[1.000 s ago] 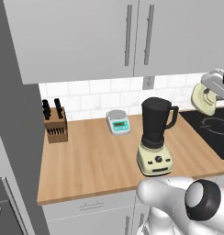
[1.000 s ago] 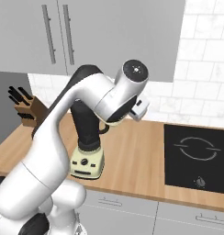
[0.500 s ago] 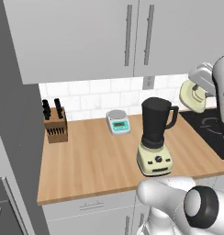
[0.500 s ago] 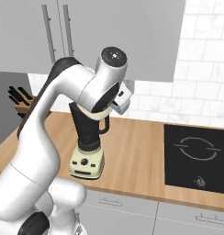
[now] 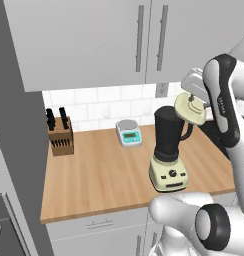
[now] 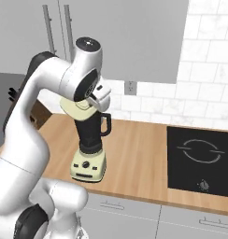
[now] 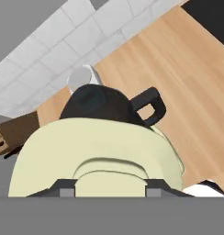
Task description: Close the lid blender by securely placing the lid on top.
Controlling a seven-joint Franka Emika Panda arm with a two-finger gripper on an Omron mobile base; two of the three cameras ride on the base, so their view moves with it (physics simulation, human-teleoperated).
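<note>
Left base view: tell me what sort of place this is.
A home-style kitchen, rendered in simulation. A wooden countertop under grey wall cabinets carries a blender, a knife block and a kitchen scale, and a black cooktop is set into it.

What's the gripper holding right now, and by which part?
The gripper holds the lid, gripped at its raised centre knob. The lid is tilted, in the air above the blender, not yet on it.

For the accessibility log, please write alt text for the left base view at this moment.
The white arm's gripper holds the lid tilted, just above and right of the open blender on the wooden counter. A grey scale and knife block stand further back.
</note>
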